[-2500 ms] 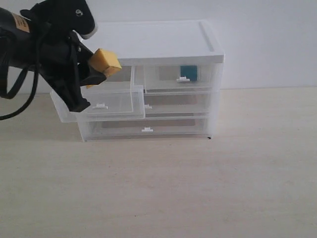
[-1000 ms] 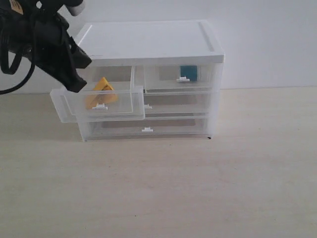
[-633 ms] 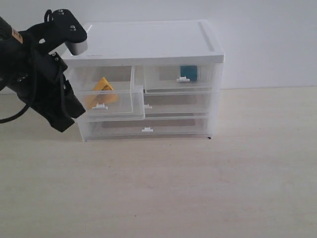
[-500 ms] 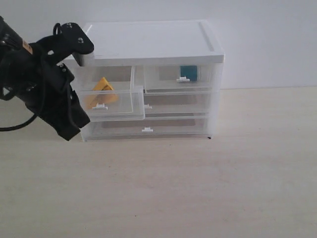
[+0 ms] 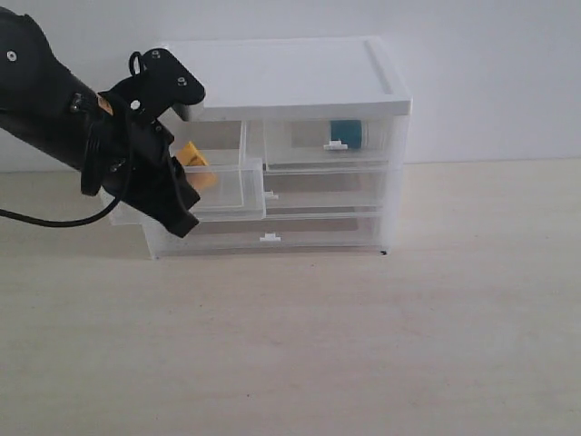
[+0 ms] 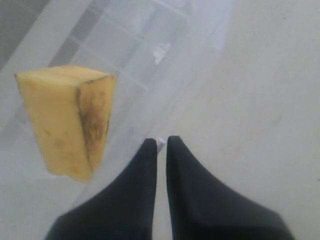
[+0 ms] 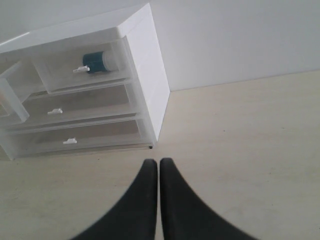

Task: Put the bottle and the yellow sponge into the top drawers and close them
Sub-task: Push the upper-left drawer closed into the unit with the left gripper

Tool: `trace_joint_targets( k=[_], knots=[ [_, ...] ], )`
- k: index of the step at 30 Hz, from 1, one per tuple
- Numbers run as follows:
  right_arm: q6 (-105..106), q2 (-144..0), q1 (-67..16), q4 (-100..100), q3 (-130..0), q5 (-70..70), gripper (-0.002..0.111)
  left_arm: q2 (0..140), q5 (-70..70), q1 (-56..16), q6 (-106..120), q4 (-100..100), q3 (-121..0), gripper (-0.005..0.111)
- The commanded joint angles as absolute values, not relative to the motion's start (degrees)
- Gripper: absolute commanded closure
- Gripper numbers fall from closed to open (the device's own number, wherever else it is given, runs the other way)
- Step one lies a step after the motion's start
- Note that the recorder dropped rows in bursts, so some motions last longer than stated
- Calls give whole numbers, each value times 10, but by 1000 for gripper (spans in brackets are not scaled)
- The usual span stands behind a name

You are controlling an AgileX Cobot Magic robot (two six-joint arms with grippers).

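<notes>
1. The left tool (image 5: 182, 221) carried the yellow sponge (image 5: 196, 159) above the open drawer a couple of seconds ago. It has since let go, dropped lower and swung round to the front of the top-left drawer (image 5: 227, 186).
2. The sponge now sits inside that drawer, just beyond the left tool's tips and behind the clear front wall, so placing looks done.
3. The left tool's fingers are drawn close with only a sliver between them and nothing held. A small white handle tab (image 6: 161, 143) shows right at their tips; whether they touch it I cannot tell.
4. The drawer still stands pulled out, so closing it is what remains on this side. A straight push on the front should do it.
5. The sponge is tipped on an edge, neither flat nor upright. Its long axis seems to slant upward, with a narrower stained face turned toward the left tool's fingers. The arm hides part of it in the exterior view.
6. The bottle (image 5: 345, 133) lies in the top-right drawer (image 5: 309, 150), which looks shut, well ahead of the right tool (image 7: 159, 162).
7. The right tool hangs over the desk (image 7: 240, 125), fingers together and empty
</notes>
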State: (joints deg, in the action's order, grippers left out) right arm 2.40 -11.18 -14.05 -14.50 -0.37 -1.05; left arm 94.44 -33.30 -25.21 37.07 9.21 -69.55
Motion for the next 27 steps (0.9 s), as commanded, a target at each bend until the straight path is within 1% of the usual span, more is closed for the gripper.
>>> trace_joint_targets(
  k=[1, 10, 16, 19, 22, 27],
  knots=[
    [25, -110, -137, -147, 0, -4, 108, 943, -255, -252, 341, 77, -693, 102],
    [25, -110, -137, -147, 0, -4, 108, 944, -161, -252, 338, 62, -693, 102],
    [25, -110, -137, -147, 0, -4, 108, 962, -128, -252, 338, 62, -693, 102],
    [25, -110, -137, -147, 0, -4, 108, 971, -122, -252, 338, 47, -693, 102],
    [25, -110, -137, -147, 0, -4, 108, 932, -125, -252, 333, 46, -694, 102],
    [25, -110, -137, -147, 0, -4, 108, 895, -180, -252, 299, 46, -694, 103]
  ],
)
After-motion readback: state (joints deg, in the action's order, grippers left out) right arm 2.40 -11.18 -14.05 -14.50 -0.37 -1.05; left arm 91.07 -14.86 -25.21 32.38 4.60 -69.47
